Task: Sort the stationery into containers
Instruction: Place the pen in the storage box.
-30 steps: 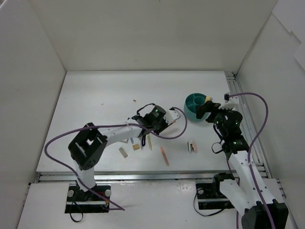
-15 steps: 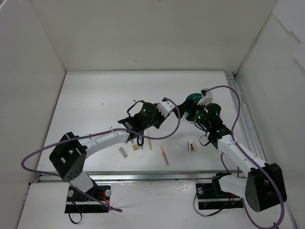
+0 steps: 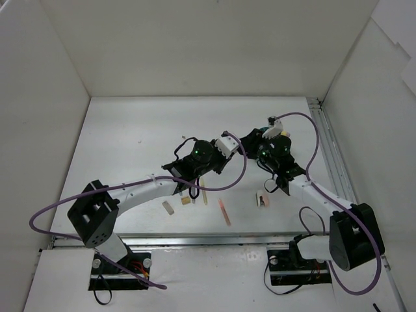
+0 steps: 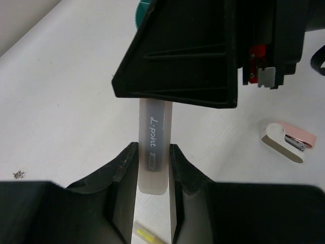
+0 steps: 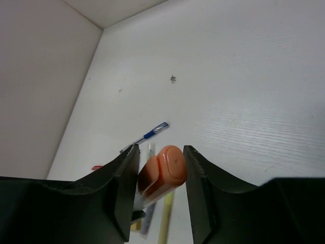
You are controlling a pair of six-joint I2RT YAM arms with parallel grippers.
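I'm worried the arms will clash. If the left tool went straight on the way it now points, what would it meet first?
Most likely the right tool: in the left wrist view its black body sits ahead of the left tool, over the far end of the gripped pen. Depth is unclear.

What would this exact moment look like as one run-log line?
left claw: clamped on marker | right claw: around its orange cap, grip unclear | phase: likely handover | stapler: lying on table

Teal organiser [image 4: 142, 9] almost wholly hidden
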